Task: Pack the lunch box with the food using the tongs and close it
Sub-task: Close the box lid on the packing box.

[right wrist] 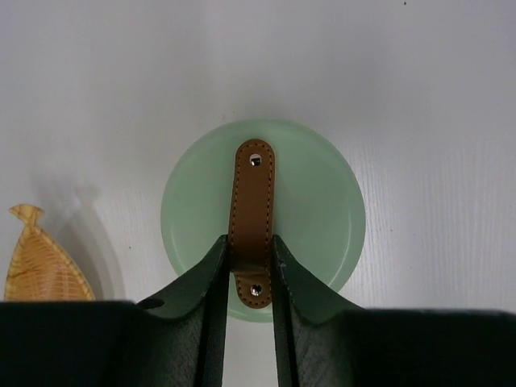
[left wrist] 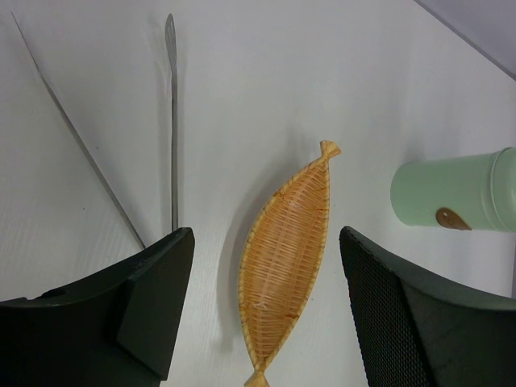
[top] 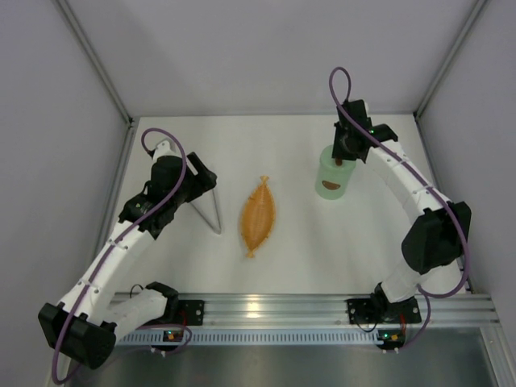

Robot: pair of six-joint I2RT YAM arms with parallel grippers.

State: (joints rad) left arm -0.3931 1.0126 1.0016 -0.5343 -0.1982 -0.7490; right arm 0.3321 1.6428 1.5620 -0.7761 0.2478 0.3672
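Note:
The pale mint-green lunch box [top: 330, 184] stands at the back right of the table, and its brown oval mark shows in the left wrist view [left wrist: 451, 218]. Its flat green lid [right wrist: 314, 201] sits on top and hides the inside. My right gripper [right wrist: 250, 250] is shut on the lid's brown strap handle [right wrist: 251, 193], directly above the box [top: 343, 149]. The silver tongs [top: 211, 211] lie on the table in a narrow V, one arm [left wrist: 172, 121] running out from beside my left finger. My left gripper [left wrist: 264, 266] hangs open over the table with nothing between its fingers. No food shows in any view.
An orange leaf-shaped woven tray [top: 258, 216] lies empty at the table's middle, between the tongs and the box; it also shows under the left gripper [left wrist: 286, 242]. Grey walls close in the table on the left, back and right.

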